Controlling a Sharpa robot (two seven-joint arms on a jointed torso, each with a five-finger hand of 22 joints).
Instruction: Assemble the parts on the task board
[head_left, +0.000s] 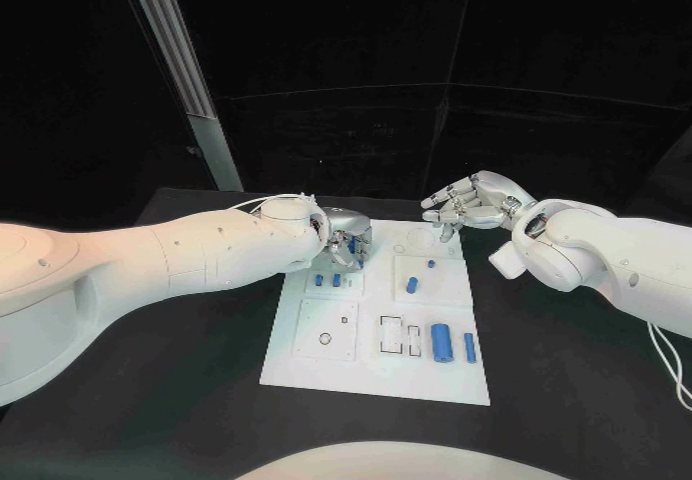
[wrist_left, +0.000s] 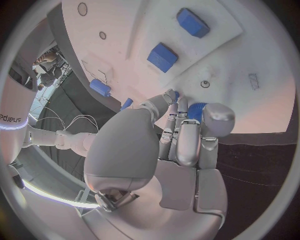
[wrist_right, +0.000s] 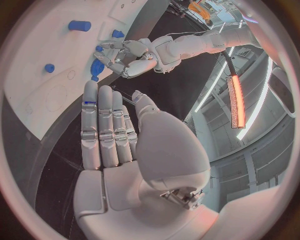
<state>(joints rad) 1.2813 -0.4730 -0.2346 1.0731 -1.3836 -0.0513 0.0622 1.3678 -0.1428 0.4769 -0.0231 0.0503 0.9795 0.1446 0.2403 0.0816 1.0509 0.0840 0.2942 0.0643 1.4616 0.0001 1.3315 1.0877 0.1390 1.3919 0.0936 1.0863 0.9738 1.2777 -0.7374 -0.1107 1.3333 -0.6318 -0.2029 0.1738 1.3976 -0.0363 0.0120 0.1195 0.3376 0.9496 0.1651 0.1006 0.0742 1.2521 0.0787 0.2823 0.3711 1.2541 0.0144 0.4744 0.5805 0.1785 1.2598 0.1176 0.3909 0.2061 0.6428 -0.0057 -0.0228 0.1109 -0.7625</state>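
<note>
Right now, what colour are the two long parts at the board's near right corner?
Blue. The two long parts lie on the white task board; the head view shows them best.

A black table (head_left: 173, 350) and a slanting grey post (head_left: 195, 95) behind it.

Your white left arm's silver many-fingered hand (head_left: 343, 246) curls its fingers (wrist_left: 178, 137) downward; your right silver hand (head_left: 470, 203) hovers, fingers (wrist_right: 103, 125) straight, empty.

Blue parts (head_left: 441, 343) on white task board (head_left: 361, 378)
</note>
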